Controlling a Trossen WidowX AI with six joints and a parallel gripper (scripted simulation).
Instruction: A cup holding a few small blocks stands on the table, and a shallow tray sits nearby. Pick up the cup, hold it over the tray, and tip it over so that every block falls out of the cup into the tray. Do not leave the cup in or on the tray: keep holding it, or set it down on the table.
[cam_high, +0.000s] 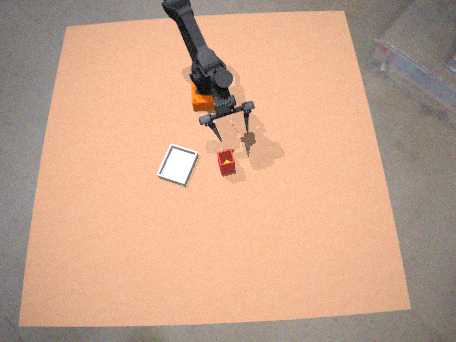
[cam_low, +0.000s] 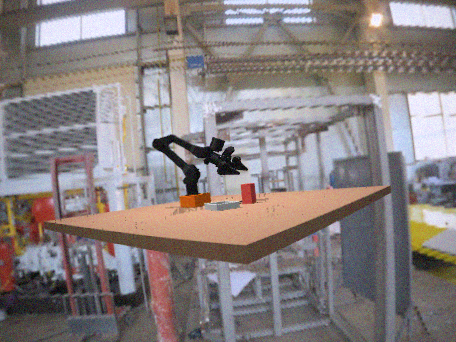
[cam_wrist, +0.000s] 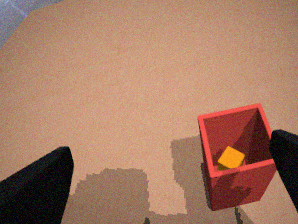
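The red cup (cam_high: 228, 169) (cam_low: 248, 194) (cam_wrist: 242, 187) stands up straight on the table (cam_high: 225, 250) (cam_low: 200, 227) (cam_wrist: 125, 75), with its open top facing up. It looks like a little square box. A yellow-orange block (cam_high: 227, 161) (cam_wrist: 231, 157) sits down inside it. There may be more blocks in there, but the inside is partly dark, so I cannot tell how many. The white tray (cam_high: 171, 180) (cam_low: 223, 206) lies flat on the table, near the cup but apart from it, on the robot's right side of the cup. The black arm (cam_high: 187, 30) (cam_low: 182, 145) goes up from its orange base (cam_high: 202, 106) (cam_low: 188, 201) and reaches out toward the cup. Its gripper (cam_high: 234, 137) (cam_low: 242, 171) (cam_wrist: 173, 149) is up above the table, on the base side of the cup. The two fingers are spread wide, with nothing held between them. From the wrist, one fingertip covers a bit of the cup's edge, but the cup is not in the middle of the gap. The cup is not over the tray, and it is not tipped.
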